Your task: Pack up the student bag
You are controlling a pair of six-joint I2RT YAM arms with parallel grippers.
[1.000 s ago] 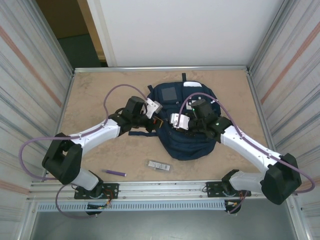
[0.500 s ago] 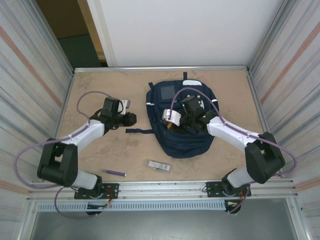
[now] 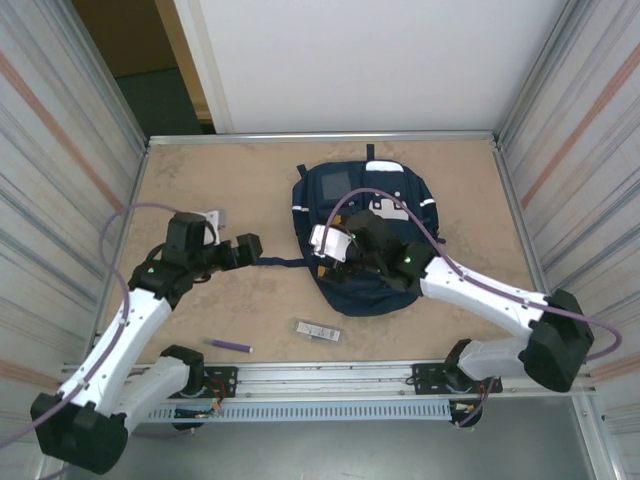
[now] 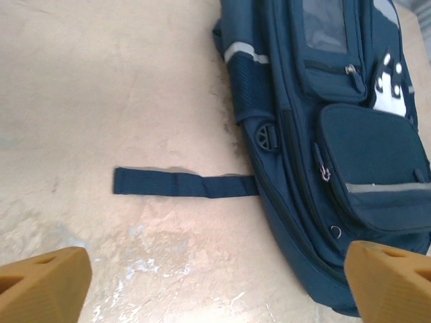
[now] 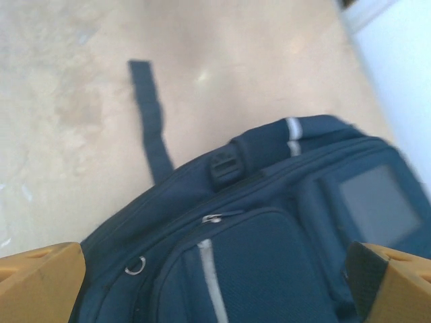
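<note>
Top: we see the large navy-blue fabric backpack with silver stripes (image 3: 365, 298) flat at the far centre of the beige table (image 3: 200, 190).
Left wrist: left gripper (image 4: 215, 289) spread wide, empty, near the bag's dark strap (image 4: 185, 183).
Right wrist: right gripper (image 5: 215, 282) spread wide, empty, over the front pocket (image 5: 269, 269).

Beige tabletop (image 3: 200, 190) between corrugated side walls (image 3: 60, 160), white back panel (image 3: 360, 60).

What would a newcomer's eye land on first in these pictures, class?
The navy student bag, lying flat in the middle of the table, dominates, with the right end effector open over it. To its left, the open left end effector hangs near a loose dark strap; a purple pen lies by the near edge.
</note>
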